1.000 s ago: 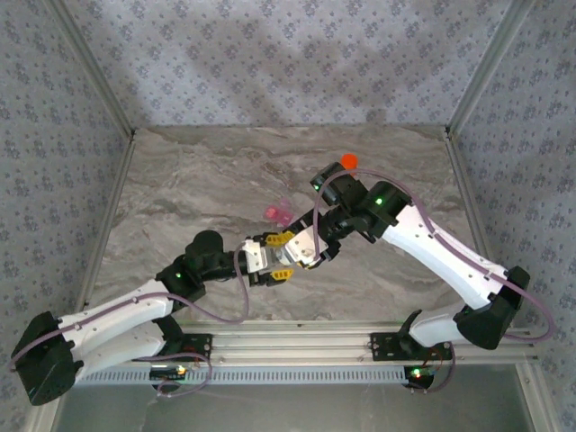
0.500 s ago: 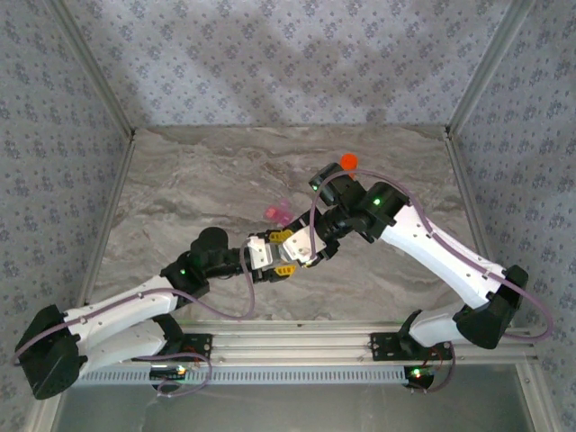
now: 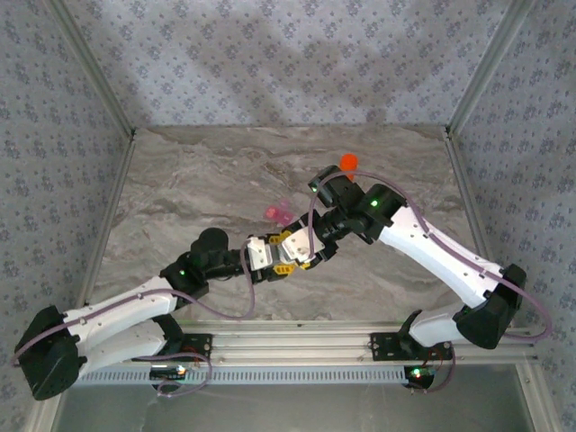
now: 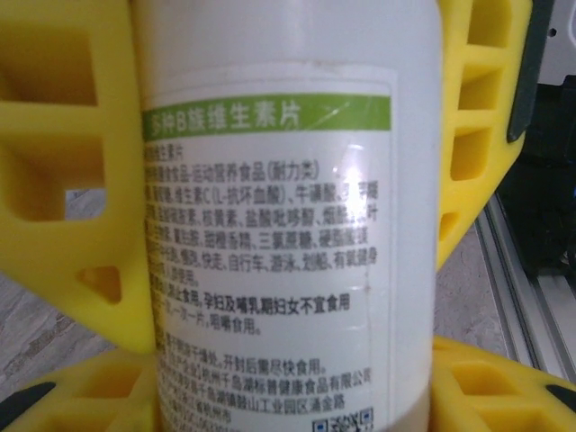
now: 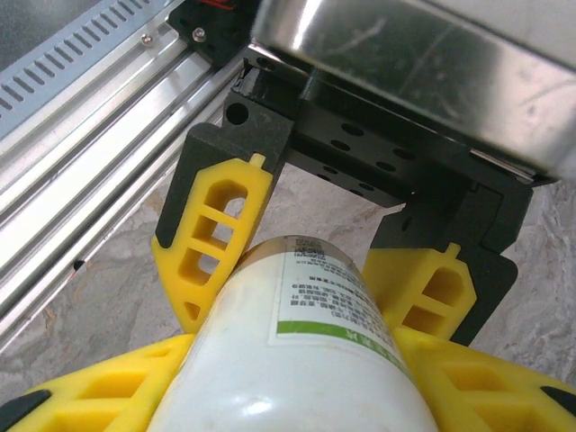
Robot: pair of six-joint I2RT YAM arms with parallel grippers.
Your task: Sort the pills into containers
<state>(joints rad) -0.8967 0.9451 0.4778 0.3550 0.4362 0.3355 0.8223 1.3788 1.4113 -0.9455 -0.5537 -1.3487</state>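
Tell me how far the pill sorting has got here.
Done: little to see; an orange round thing, perhaps a cap, lies on the table. In hand: the left gripper and right gripper both clamp the white bottle. Left: apparently all the sorting; the pill box lies apart beyond them.

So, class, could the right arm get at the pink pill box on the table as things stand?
Probably not yet. The pill box lies uncovered close by, but the right gripper is shut on the white bottle, which the left gripper grips too; it would have to let go first.
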